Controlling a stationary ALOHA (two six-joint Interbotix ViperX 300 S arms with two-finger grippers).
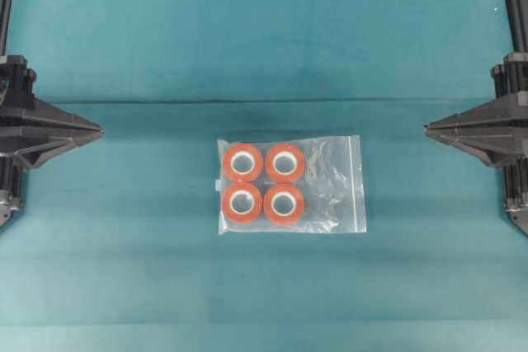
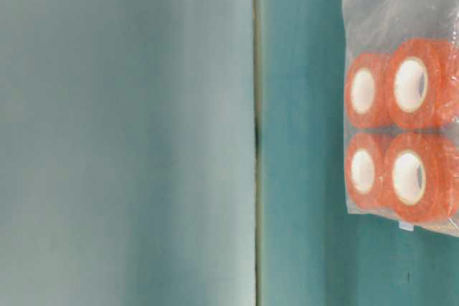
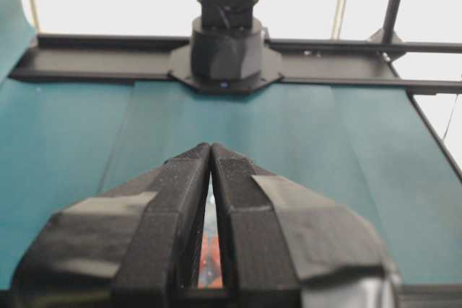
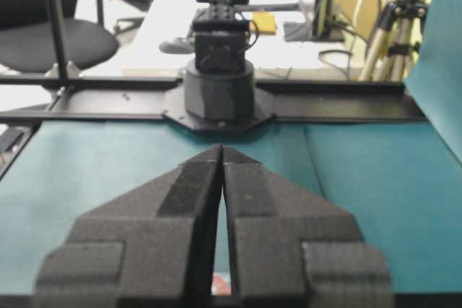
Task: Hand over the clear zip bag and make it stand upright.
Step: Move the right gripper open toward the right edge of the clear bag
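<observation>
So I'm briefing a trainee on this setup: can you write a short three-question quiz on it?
1. How many orange tape rolls show through the clear zip bag?
2. True or false: the bag stands upright on the table.
3. The left gripper and right gripper are: A) both shut, empty; B) both holding the bag.

Key: 1. Four. 2. False, it lies flat. 3. A.

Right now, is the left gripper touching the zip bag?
Apart. The overhead view shows the left gripper, shut, at the left edge, with a wide stretch of bare teal cloth between its tip and the zip bag lying flat mid-table.
</observation>
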